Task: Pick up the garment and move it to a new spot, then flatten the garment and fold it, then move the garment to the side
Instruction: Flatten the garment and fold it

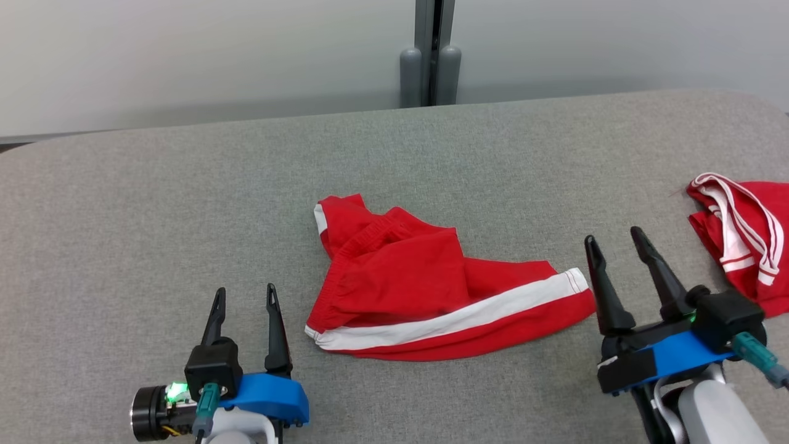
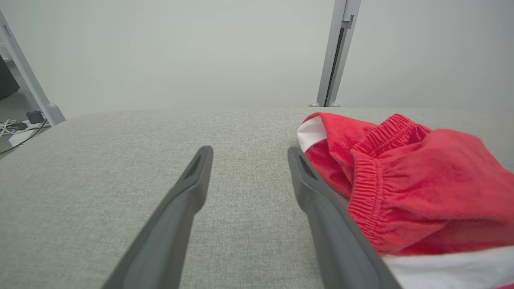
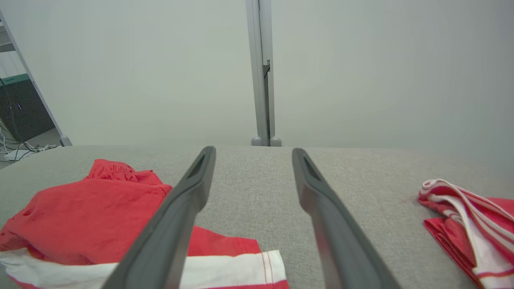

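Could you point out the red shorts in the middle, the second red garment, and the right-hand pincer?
red shorts [image 1: 400,277], head view, red cloth above the white stripe
second red garment [image 1: 739,240], head view, its striped middle
right pincer [image 1: 613,234], head view, midway between its fingertips

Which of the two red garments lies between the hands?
The middle garment with one broad white band; the thin-striped one sits right of the right hand.

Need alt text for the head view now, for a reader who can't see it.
Crumpled red shorts with a white side stripe lie on the grey fabric-covered table between the open left gripper and open right gripper. A second red-and-white striped garment lies at the right edge.
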{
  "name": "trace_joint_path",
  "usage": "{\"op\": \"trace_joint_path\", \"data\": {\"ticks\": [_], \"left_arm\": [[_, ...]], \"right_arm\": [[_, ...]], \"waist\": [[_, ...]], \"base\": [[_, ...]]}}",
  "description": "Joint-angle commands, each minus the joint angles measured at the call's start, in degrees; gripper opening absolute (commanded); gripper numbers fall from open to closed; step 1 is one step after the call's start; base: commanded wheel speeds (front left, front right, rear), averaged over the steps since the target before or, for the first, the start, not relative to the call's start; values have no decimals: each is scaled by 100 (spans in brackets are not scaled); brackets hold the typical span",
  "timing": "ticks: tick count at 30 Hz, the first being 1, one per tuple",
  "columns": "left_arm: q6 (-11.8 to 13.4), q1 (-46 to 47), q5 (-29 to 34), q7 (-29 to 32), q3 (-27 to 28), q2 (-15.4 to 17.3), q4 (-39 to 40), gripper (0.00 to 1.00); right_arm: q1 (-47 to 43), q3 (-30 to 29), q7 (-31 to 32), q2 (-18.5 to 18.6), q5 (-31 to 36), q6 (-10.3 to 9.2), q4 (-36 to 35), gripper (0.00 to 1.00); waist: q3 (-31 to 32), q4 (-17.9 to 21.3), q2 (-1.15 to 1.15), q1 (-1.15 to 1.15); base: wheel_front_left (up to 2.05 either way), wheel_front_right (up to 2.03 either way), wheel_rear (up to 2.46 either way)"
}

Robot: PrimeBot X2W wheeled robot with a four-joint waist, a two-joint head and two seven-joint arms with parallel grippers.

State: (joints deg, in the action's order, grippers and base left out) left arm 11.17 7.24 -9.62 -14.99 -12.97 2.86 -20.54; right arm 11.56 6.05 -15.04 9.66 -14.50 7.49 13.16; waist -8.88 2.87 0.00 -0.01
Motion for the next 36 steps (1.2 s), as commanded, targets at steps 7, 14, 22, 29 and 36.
{"op": "trace_joint_path", "data": {"ticks": [7,14,22,29,36], "left_arm": [[-153,-298,12,-25,-6,4,-103,100],[-251,-455,-33,-25,27,4,-160,100],[-239,-230,-100,-25,-122,4,-140,100],[-151,-58,-191,-25,-361,5,-219,100],[-62,40,-204,-25,-428,5,-221,100]], "right_arm": [[-243,253,-16,-145,108,0,342,100],[-297,352,-16,-117,48,0,490,100],[133,465,-17,88,-573,0,1277,100],[672,803,-16,450,-1285,0,2150,100],[973,1175,-16,700,-1749,0,2396,100]], "waist": [[324,6,0,1],[391,58,0,1],[44,-17,0,1],[-255,-171,0,1],[-400,-254,0,1]], "base": [[0,0,0],[0,0,0],[0,0,0],[0,0,0],[0,0,0]]}}
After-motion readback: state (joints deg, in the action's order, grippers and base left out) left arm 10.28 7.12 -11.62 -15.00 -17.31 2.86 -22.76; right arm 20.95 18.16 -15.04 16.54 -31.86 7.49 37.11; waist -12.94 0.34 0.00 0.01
